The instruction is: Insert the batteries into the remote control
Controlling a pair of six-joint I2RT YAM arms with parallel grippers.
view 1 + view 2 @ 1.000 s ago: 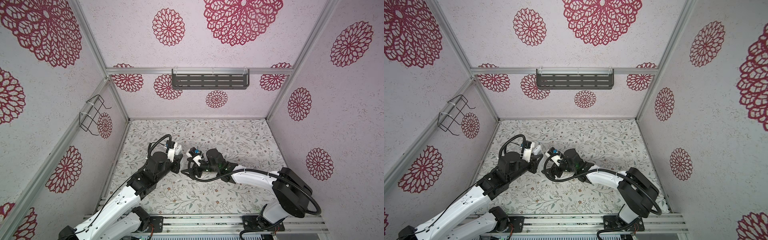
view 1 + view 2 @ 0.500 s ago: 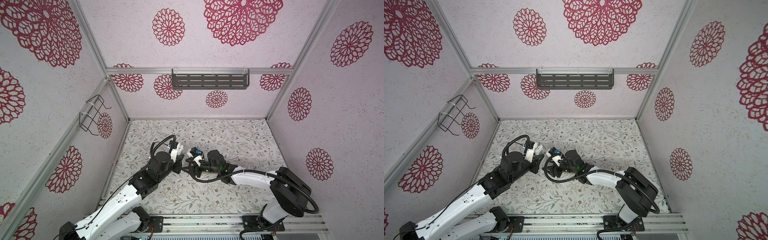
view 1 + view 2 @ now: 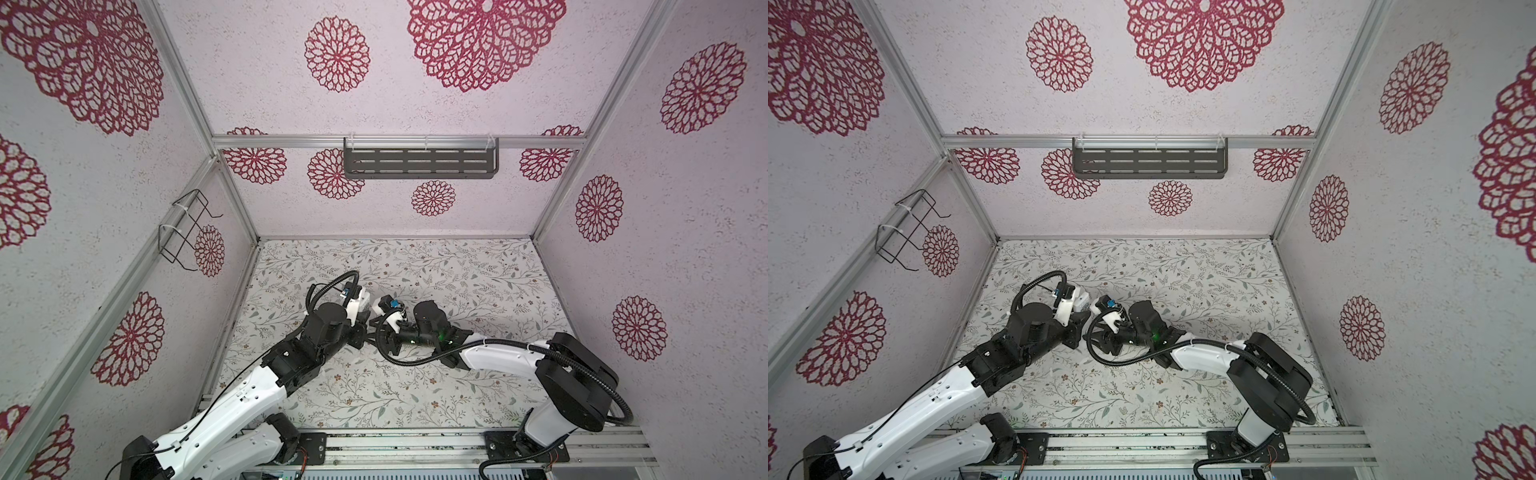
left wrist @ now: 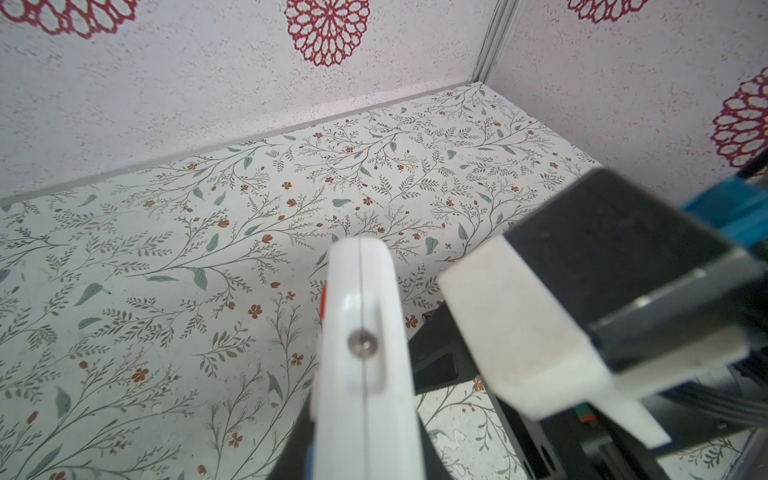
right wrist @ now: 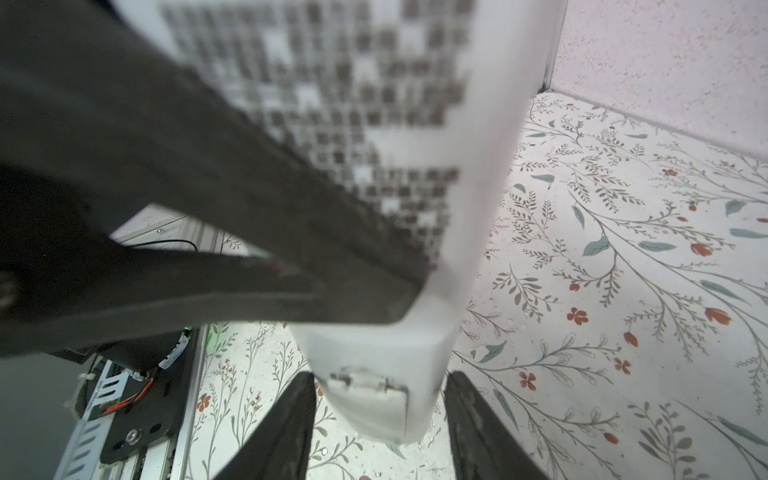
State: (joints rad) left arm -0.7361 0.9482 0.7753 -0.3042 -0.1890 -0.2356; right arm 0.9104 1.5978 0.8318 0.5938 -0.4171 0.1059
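Note:
The remote control [image 4: 361, 332], a slim white bar, shows edge-on in the left wrist view, with a sliver of red at its side. My left gripper [image 4: 361, 440] is shut on it, one dark finger on each flat face. In the right wrist view the remote control's [image 5: 374, 399] rounded end, with a small latch, sits between my right gripper's [image 5: 380, 378] fingers, which are still closing on it. Both top views show the left gripper [image 3: 360, 332] and right gripper [image 3: 377, 332] tip to tip above the table's middle-left. The batteries are out of view.
The floral table [image 3: 457, 270] is walled on three sides. A grey slotted shelf [image 3: 419, 162] hangs on the back wall and a black wire rack [image 3: 187, 232] on the left wall. A metal rail [image 3: 415, 440] carrying both arm bases runs along the front edge.
My left arm has carried the remote control a little rightward toward the right gripper. The right gripper's jaws have narrowed from wide open and are still closing round the remote's end.

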